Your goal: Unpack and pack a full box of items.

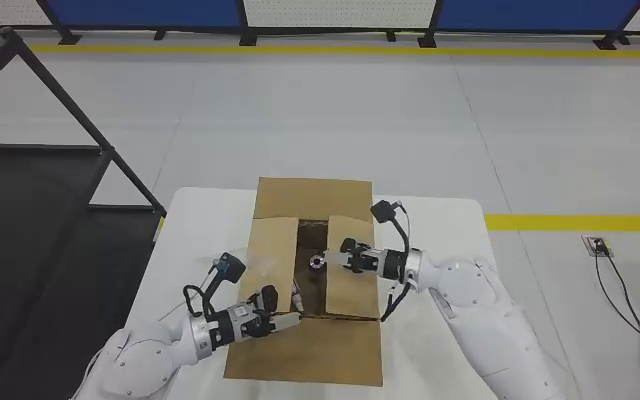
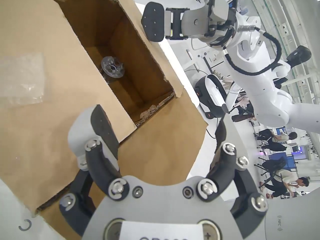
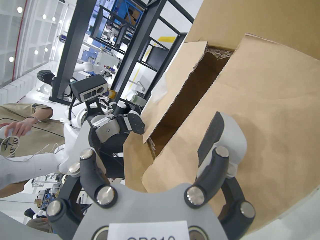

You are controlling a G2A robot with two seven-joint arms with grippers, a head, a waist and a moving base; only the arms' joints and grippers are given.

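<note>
Your cardboard box (image 1: 315,195) sits in the middle of the white desk (image 1: 200,215). It's plain brown corrugated with the two end flaps folded out and the two side flaps lying partly over the top, and the torn edges are ragged where the flaps meet the opening. One flap has a patch of clear tape (image 2: 22,81) stuck to it. The inside looks pretty dark, and down on the bottom there's one small clear round plastic piece (image 2: 112,67) with holes in its face. Your left gripper (image 2: 160,123) is at the near left corner of the opening. Its jaws are spread wide with flap cardboard showing between them, but I can't tell if either pad actually touches it. Your right gripper (image 3: 155,131) is over the right side flap with its jaws apart too, not clamped on anything, and it points in toward the opening.
</note>
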